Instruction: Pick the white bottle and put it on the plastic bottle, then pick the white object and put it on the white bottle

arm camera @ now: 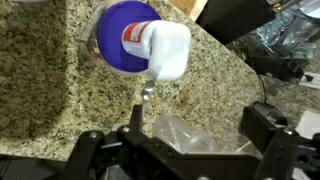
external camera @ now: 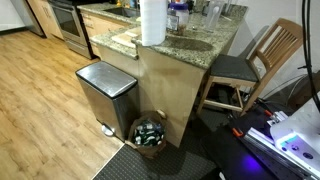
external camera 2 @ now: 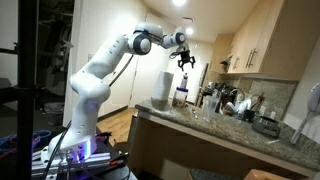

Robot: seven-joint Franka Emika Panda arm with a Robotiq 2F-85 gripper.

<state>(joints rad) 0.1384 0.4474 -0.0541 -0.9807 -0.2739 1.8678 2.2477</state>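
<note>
Claw: black two-fingered claw spread wide, gripping nothing. In an exterior view it hangs above the counter, apart from everything on it.
Plastic bottle: clear, see-through plastic bottle, seen only in part, lies between the open fingers in the wrist view and is touched by neither.
White bottle: white plastic bottle with a red label sits on the round blue-purple lid of a jar just beyond the clear one. It is upright.
Counter: speckled brown granite counter.
Towel roll: tall white paper towel roll upright on the counter.
Floor: stainless steel bin beside the counter's wooden side, with a round basket next to it.
</note>
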